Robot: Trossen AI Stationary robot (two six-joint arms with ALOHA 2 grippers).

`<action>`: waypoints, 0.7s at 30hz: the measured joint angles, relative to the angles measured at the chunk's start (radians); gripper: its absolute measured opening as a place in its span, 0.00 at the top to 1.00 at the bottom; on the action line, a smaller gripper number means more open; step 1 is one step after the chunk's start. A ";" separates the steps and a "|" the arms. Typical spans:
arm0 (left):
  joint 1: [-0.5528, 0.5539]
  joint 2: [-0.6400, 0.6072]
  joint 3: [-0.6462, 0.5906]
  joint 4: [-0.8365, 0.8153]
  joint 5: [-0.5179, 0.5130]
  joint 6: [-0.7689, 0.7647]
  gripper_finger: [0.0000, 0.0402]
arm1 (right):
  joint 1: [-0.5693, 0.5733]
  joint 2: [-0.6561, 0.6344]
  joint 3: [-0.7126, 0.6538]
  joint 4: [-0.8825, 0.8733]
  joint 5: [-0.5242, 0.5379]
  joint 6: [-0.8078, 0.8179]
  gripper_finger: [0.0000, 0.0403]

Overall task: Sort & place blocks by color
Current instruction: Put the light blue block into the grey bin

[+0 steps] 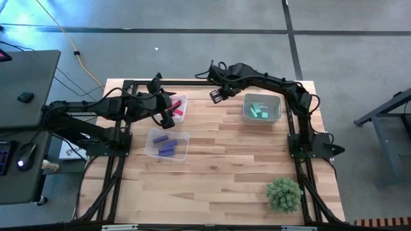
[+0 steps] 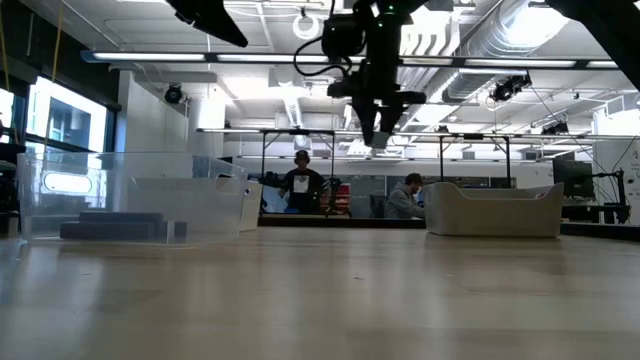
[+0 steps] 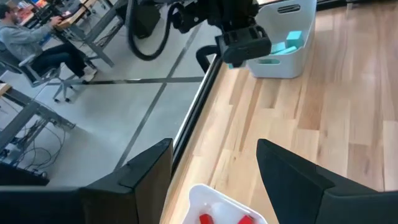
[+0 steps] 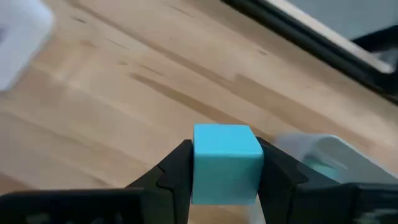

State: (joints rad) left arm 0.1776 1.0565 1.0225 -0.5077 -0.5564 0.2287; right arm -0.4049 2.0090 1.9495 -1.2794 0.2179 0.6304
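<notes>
2 matte black arms of chunky jointed segments, black cables looped along them. The left gripper (image 1: 172, 110) and right gripper (image 1: 216, 96) carry broad, flat, dark, angular jaws.

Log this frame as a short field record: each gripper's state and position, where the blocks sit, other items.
right gripper: shut on teal block, raised beside the teal bin
left gripper: open, empty, above the red bin
red blocks: in red bin
purple blocks: in clear bin
teal blocks: in teal bin
loose blocks on table: none visible
other: green plant ball
</notes>
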 joint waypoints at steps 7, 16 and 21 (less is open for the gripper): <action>0.000 0.000 0.000 -0.015 0.000 0.000 0.45 | 0.001 0.000 0.000 -0.160 0.106 0.058 0.70; 0.000 0.000 0.000 -0.017 0.030 -0.015 0.45 | 0.001 0.001 0.000 -0.291 0.204 0.109 0.70; 0.000 0.000 0.000 -0.023 0.031 -0.035 0.45 | 0.002 0.001 -0.070 -0.291 0.198 0.103 0.70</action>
State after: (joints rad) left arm 0.1776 1.0569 1.0225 -0.5312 -0.5259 0.1932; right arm -0.4033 2.0098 1.8796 -1.5707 0.4161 0.7335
